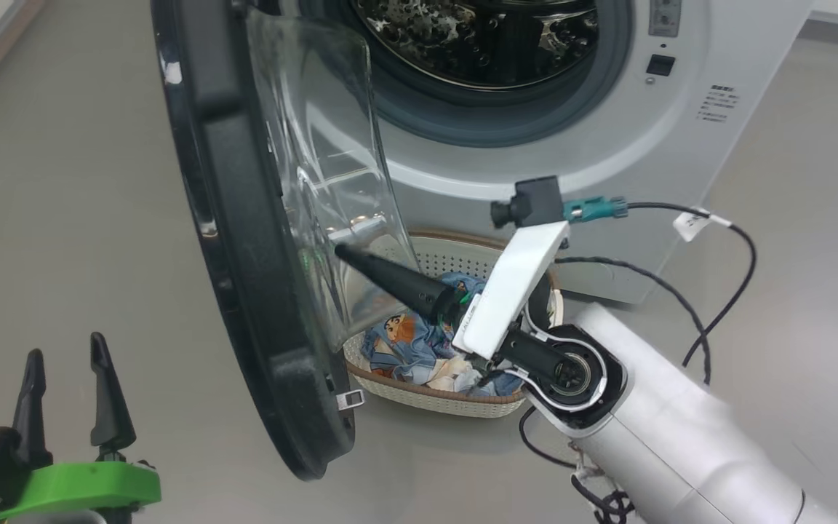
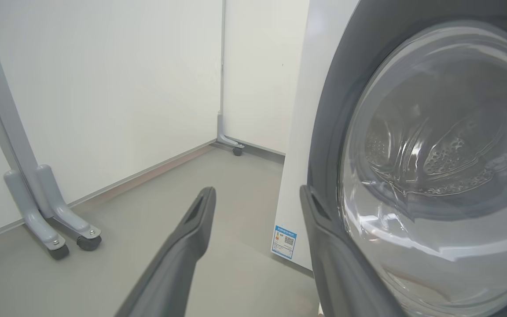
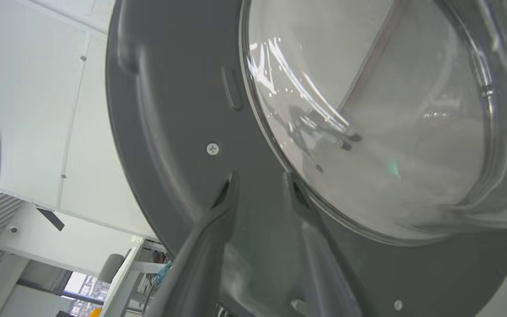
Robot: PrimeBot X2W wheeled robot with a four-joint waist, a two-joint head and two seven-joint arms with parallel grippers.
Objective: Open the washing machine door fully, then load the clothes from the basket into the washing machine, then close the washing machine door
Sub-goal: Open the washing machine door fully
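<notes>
The washing machine [image 1: 681, 145] stands ahead with its steel drum [image 1: 477, 36] exposed. Its door [image 1: 244, 291], a black ring around bulging clear glass, is swung out toward me on the left. My right gripper [image 1: 339, 251] reaches to the door's inner side beside the glass. In the right wrist view the right gripper [image 3: 260, 176] is open by a narrow gap, holding nothing, tips close to the door [image 3: 170, 110]. Below my right arm the basket [image 1: 426, 397] holds the clothes [image 1: 412, 342]. My left gripper [image 1: 66, 353] is open at the lower left; its wrist view shows it [image 2: 258, 191] next to the door's outer face [image 2: 332, 110].
A black cable [image 1: 739, 255] loops over the grey floor right of the machine. White partition walls on wheeled feet [image 2: 55, 237] stand left of the washer. A blue label [image 2: 283, 241] marks the machine's lower corner. Open floor lies left of the door.
</notes>
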